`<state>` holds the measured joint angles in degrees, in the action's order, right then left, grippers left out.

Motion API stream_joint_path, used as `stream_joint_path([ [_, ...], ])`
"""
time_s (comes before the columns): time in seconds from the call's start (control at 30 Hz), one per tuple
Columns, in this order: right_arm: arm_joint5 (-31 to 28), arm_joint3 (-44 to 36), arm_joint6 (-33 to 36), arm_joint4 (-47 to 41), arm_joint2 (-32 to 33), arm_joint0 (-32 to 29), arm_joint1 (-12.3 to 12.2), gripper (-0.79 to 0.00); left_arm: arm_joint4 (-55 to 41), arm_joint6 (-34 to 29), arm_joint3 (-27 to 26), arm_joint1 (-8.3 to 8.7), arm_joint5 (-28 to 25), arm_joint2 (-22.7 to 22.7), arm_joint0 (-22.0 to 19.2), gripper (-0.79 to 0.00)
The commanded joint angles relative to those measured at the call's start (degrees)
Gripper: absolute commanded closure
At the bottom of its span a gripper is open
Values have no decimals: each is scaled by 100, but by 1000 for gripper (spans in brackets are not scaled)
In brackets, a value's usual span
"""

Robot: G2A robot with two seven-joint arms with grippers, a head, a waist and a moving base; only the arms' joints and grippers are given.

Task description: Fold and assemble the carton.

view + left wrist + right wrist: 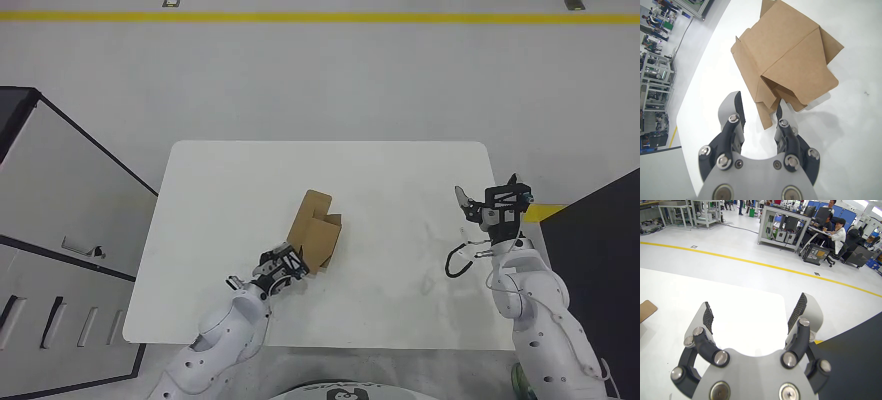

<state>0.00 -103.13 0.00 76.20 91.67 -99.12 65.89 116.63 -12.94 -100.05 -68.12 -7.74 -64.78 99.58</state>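
Carton (787,56) half-folded (open end facing left pincer (759,96), closing at its flap); right pincer (754,298) released, well apart.

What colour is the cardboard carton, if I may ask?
The cardboard carton is plain brown, clearest in the left wrist view.

**One overhead camera, two wrist cameras**

The top view looks steeply down from above the arms, far enough off to take in the whole white table (400,180) and the floor around it. The left wrist view sits just behind the left gripper (759,96), looking past it from very near at the carton (787,56), which the top view shares. The right wrist view rides behind the right gripper (754,298), facing across the table's corner toward the yellow floor line (753,261), also seen from above. A brown corner at its edge is probably the same carton.
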Motion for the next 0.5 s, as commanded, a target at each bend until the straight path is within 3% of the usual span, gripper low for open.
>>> stream_joint_path([
  [0.0,0,0,0,0,0,0,0,-785,15,-10,22,-7,3,43,-15,-391],
  [0.17,0,0,0,0,0,0,0,-785,-18,-3,59,-28,48,113,-71,-428],
  [0.47,0,0,0,0,0,0,0,-785,-320,57,189,-69,139,157,-183,-360],
])
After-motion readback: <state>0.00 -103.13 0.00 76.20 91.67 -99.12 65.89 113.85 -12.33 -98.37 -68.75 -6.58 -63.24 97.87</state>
